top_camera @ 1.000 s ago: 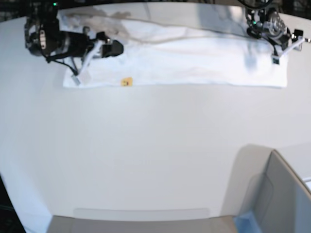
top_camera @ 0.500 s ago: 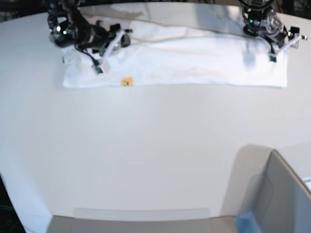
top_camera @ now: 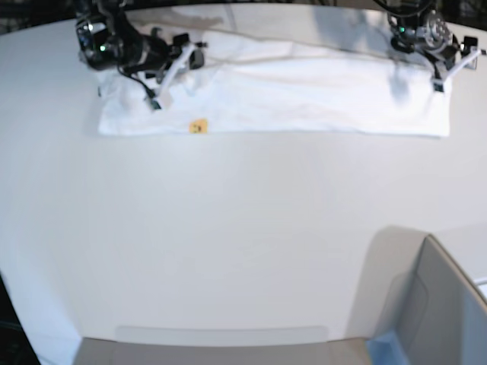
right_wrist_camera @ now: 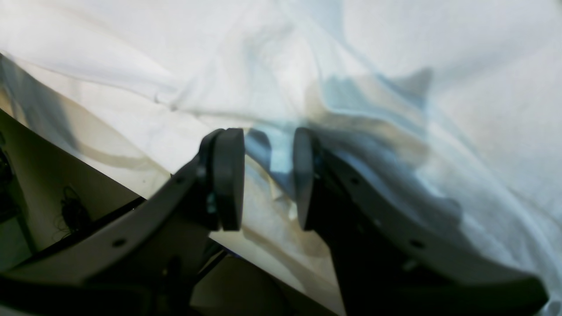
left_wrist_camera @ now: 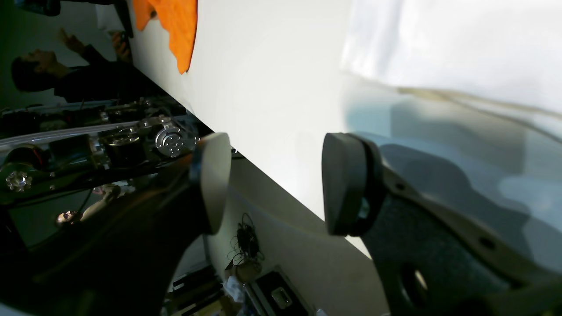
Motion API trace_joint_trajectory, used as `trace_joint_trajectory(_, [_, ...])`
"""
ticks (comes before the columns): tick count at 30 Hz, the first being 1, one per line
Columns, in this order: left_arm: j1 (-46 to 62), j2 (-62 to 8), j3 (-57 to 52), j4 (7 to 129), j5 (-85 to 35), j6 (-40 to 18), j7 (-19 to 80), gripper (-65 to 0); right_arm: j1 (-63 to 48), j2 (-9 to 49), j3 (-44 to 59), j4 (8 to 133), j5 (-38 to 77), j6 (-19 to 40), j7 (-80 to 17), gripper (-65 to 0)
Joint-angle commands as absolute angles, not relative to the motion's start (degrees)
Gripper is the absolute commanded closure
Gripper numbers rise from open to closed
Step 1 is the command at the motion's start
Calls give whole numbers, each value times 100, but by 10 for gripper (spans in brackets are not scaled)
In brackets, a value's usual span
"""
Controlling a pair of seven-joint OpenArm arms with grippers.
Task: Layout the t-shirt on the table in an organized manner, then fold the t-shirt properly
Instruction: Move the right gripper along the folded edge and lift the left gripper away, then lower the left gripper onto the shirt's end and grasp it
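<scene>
t-shirt: white, folded into a long flat band across far side of table, near its curved far edge; lies flat, near edge straight, a few creases along far edge.
Mark: small yellow-orange spot on near edge twd one end; print otherwise not visible.
Change: over last sec. right gripper has swung down over shirt's end and twd far edge; left gripper has shifted slightly outward over opposite end. Shirt itself unmoved.
Meaning (judgement): lengthwise fold looks set; arms prob. repositioning for next fold, end-to-end.
Right gripper state: wrist view, jaws part-open, nothing clamped; wrinkled cloth lies beneath and between them, contact unclear.
Left gripper state: jaws wide apart, empty, over table edge beside shirt's corner.
Surroundings: grey box at near corner, well apart from shirt; orange cloth at far table edge in left wrist view.
</scene>
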State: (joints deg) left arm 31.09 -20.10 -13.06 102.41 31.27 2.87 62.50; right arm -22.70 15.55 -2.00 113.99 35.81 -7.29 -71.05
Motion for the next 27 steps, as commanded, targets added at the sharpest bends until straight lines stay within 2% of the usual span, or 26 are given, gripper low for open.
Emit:
trace_joint_trajectory(1, [3125, -2097, -1411, 10334, 3257, 338, 6220, -339, -2290, 1578, -180, 11459, 3609, -734, -7160, -199])
trace_joint_trajectory(5, [3081, -2097, -1613, 10431, 3257, 391, 6158, -339, -2290, 1578, -180, 11459, 3609, -734, -7160, -199])
trace_joint_trajectory(8, [3029, -2079, -1868, 10747, 3240, 664, 5807, -339, -2299, 1578, -180, 11459, 3609, -734, -7160, -199])
trace_joint_trajectory(13, [2677, -1824, -2009, 11231, 3055, 664, 5288, -339, -2299, 1596, -180, 11459, 3609, -734, -7160, -199])
trace_joint_trajectory(19, [2431, -2070, -2185, 11284, 637, 655, 5297, -324, -2299, 1613, -180, 11459, 3609, -734, -7160, -199])
trace_joint_trajectory(23, [2299, -2114, -3081, 11292, -620, 646, 5288, -282, -2299, 1613, -180, 11459, 3609, -734, -7160, -199])
trace_joint_trajectory(27, [2097, -2246, -3846, 11292, -1684, 593, 5305, -303, -2273, 1596, -180, 11459, 3609, -734, -7160, -199])
